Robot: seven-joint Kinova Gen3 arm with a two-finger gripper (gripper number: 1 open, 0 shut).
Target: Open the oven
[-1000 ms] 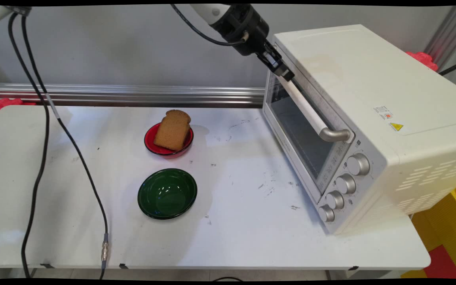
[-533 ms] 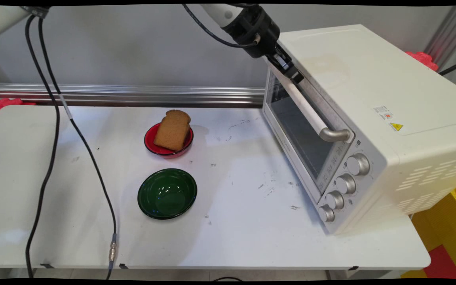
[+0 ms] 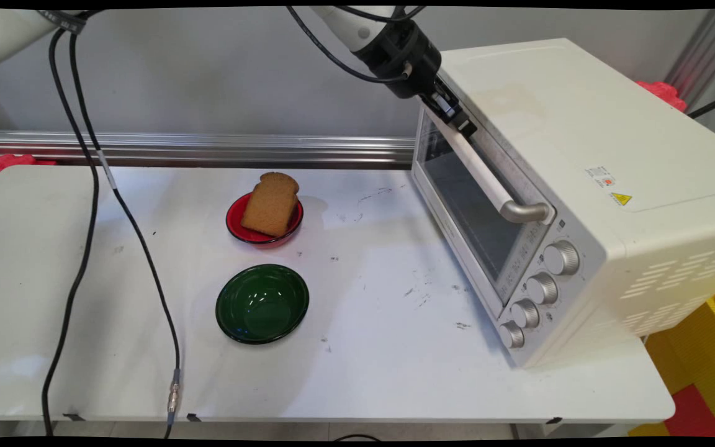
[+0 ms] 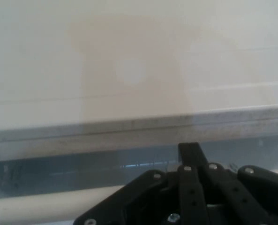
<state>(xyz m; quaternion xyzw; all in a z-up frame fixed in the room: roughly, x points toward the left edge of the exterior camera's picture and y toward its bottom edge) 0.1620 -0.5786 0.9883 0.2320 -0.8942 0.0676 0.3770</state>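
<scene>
Black gripper [image 3: 457, 119] sits at the far end of the toaster oven [image 3: 581, 186] door handle [image 3: 488, 177]; fingers are closed.

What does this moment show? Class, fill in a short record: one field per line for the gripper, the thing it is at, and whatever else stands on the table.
gripper: gripper at the far upper end of the oven handle, fingers closed together
oven: cream toaster oven on the table's right side, door looks shut
red bowl: red bowl holding a slice of bread that leans on its rim
green bowl: green bowl, nearer the camera, nothing in it
table: white table
</scene>
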